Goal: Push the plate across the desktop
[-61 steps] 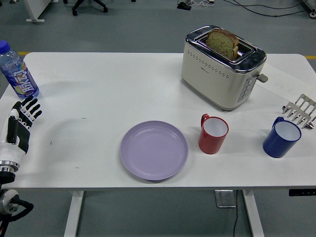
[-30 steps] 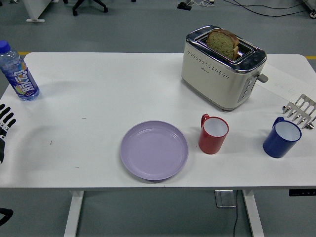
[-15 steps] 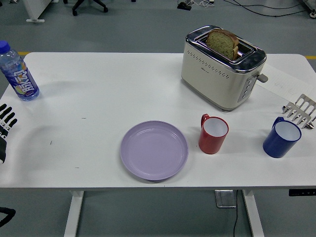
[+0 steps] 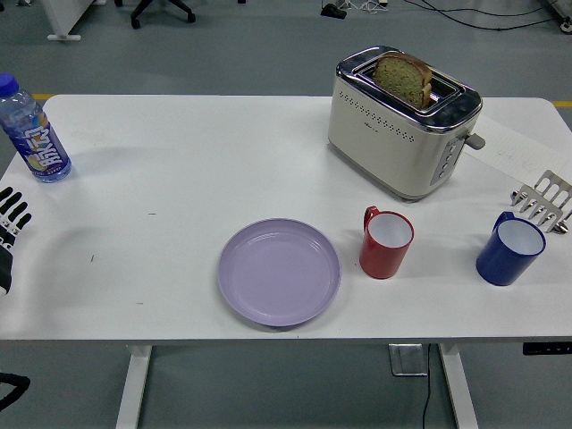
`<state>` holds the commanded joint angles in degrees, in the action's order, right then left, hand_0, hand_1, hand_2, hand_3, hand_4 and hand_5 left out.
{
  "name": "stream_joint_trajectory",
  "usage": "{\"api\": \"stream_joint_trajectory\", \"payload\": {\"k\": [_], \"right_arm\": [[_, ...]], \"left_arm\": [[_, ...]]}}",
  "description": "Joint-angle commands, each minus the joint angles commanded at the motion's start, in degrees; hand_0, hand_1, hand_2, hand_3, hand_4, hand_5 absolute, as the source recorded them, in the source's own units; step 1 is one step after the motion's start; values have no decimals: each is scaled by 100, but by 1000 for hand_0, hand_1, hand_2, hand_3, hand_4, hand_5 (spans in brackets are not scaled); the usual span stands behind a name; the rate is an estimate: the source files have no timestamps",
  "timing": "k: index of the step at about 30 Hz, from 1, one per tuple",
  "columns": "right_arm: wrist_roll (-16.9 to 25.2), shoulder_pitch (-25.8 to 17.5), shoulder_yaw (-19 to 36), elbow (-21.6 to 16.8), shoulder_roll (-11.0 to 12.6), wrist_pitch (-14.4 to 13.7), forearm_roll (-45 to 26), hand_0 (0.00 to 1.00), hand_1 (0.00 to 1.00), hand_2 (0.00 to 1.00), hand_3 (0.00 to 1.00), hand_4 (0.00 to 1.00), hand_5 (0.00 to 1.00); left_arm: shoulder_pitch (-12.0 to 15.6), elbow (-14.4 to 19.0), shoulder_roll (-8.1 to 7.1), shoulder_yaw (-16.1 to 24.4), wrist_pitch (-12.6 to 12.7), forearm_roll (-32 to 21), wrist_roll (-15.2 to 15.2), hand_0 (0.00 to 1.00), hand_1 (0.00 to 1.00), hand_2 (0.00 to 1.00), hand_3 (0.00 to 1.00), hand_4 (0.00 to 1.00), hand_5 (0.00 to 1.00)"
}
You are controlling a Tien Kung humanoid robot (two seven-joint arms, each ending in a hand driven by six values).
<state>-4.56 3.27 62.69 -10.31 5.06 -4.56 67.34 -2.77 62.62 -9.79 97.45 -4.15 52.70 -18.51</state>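
A lavender plate [image 4: 279, 272] lies flat on the white table [image 4: 197, 170], near the front edge and a little left of centre. My left hand [image 4: 9, 225] shows only at the far left edge, well away from the plate, its black fingers [image 4: 12, 211] straight and holding nothing. No right arm appears in the picture.
A red mug [image 4: 386, 242] stands just right of the plate, a blue mug [image 4: 509, 250] farther right. A cream toaster [image 4: 402, 121] with bread in it sits at the back right. A metal rack [image 4: 543, 200] is at the right edge, a water bottle [image 4: 32, 132] at the back left.
My left hand has drawn back leftward from the table until only its fingers show at the picture's edge. The plate has not moved.
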Motion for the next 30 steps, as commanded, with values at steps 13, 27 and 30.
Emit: {"api": "stream_joint_trajectory", "payload": {"k": [13,27,30], "right_arm": [[1,8,1,0,5,7,13,602,546,650,614,139,349],[-3,14,7,0,5,8,12,601,544,650,614,139,349],[-6,13,11,0,4,9,18,601,544,650,614,139,349]], "left_arm": [[10,-30,35,-7,26,-20,-10,828,840,818,763,506,998],[-3,-42,34,-12,60,-60,-50,827,838,818,763,506,998],[0,-45,33,-15,67,-64,-55,827,837,817,763,504,998]]}}
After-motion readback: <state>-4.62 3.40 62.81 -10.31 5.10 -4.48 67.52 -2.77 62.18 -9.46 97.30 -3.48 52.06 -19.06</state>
